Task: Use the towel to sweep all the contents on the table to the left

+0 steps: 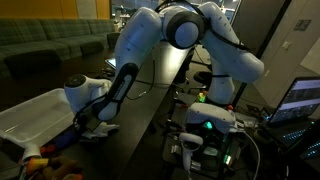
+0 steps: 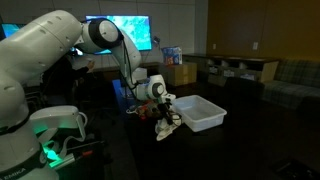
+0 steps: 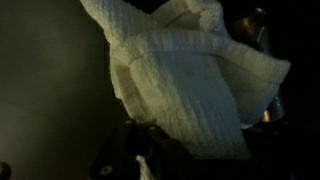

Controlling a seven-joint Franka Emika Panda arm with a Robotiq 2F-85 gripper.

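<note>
Wrist view: white waffle-weave cloth towel (image 3: pixel 190 85) fills the frame from centre to 3 o'clock | gripper (image 1: pixel 98 118) jaws pinched narrow on it, low over the dark smooth table (image 1: pixel 140 140) | small colourful contents (image 1: pixel 50 158) at towel's 8 o'clock, white rectangular plastic bin (image 1: pixel 35 118) at 9 o'clock | risk: bunched cloth rides over pieces, or bin blocks the sweep.

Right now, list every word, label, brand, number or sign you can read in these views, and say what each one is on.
No text can be read for certain.
arm's base: small pale lettering, too blurred to read.
wall screen: blue picture, no legible words.
laptop screen: coloured lines, too small to read.
towel and white bin: no print visible.
</note>
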